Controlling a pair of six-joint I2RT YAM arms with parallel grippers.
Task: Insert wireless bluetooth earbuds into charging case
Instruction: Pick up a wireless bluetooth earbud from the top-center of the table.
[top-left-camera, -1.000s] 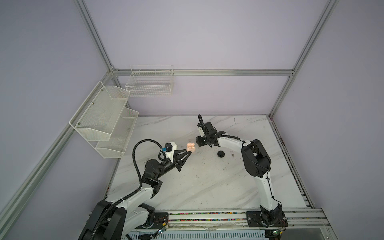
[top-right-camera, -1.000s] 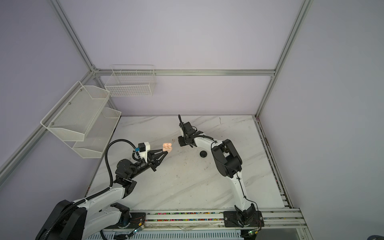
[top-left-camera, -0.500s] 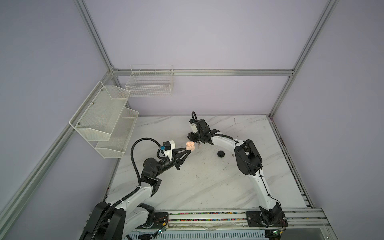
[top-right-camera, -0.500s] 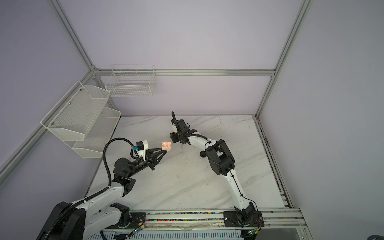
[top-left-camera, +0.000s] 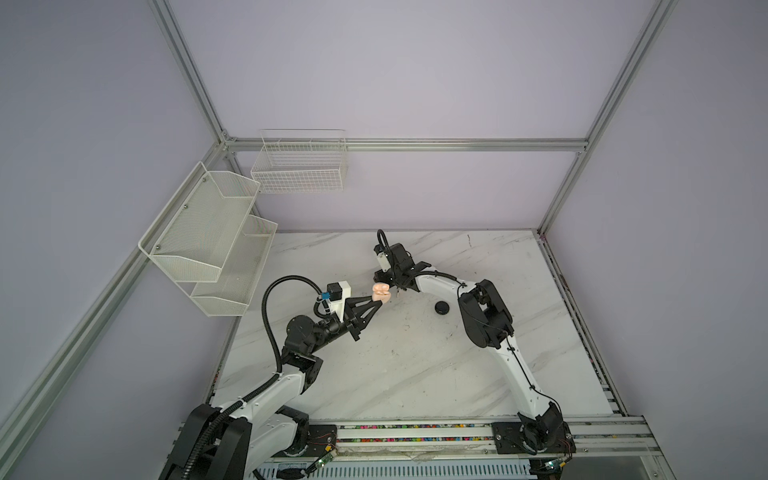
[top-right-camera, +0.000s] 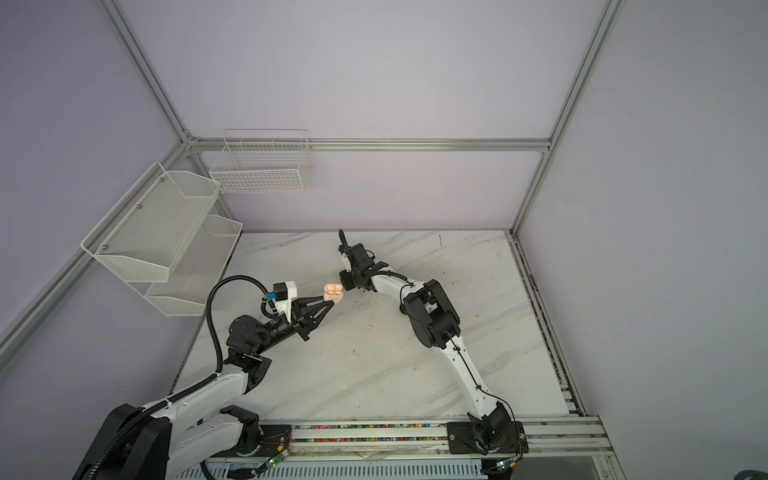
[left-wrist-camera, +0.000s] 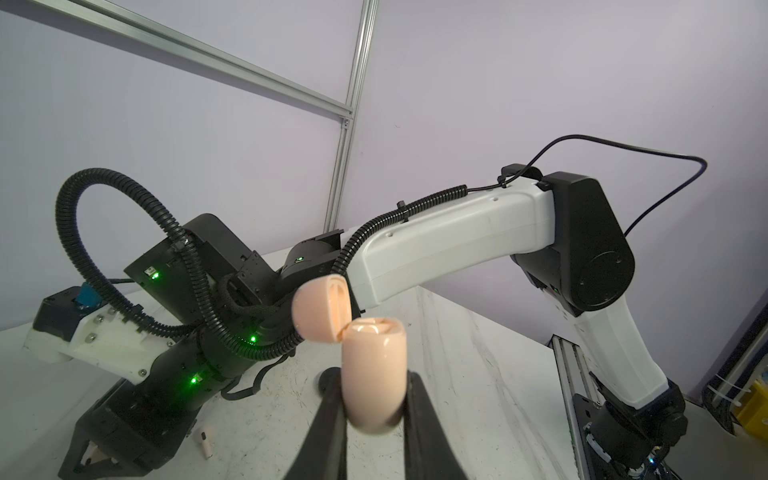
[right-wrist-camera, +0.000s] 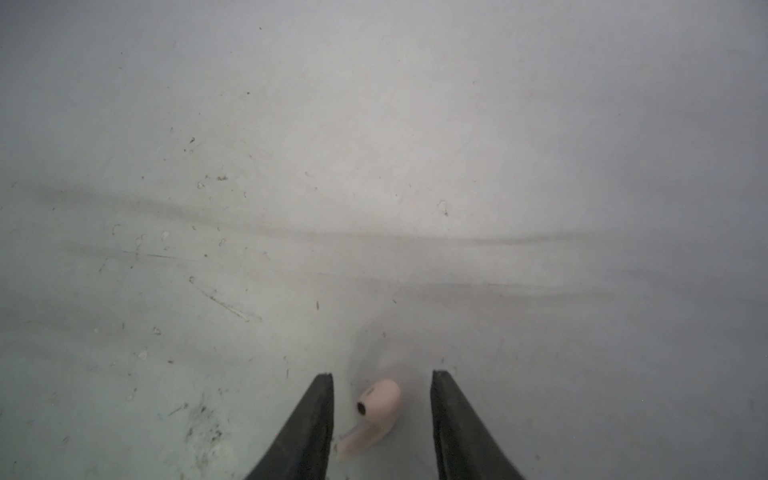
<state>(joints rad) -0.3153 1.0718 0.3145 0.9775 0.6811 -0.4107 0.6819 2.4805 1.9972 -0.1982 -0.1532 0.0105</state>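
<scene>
Centre parted right gripper (right-wrist-camera: 382, 376) on pale earbud (right-wrist-camera: 376, 411) (not yet gripped), pinch gently; steady case (left-wrist-camera: 372, 365) clamped in left gripper (left-wrist-camera: 372, 388).

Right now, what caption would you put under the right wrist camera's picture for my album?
Right pincer, open, straddles a pale pink earbud lying on the marble table.

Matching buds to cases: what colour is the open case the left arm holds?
Pale peach-pink open charging case; shows best in left wrist view.
</scene>
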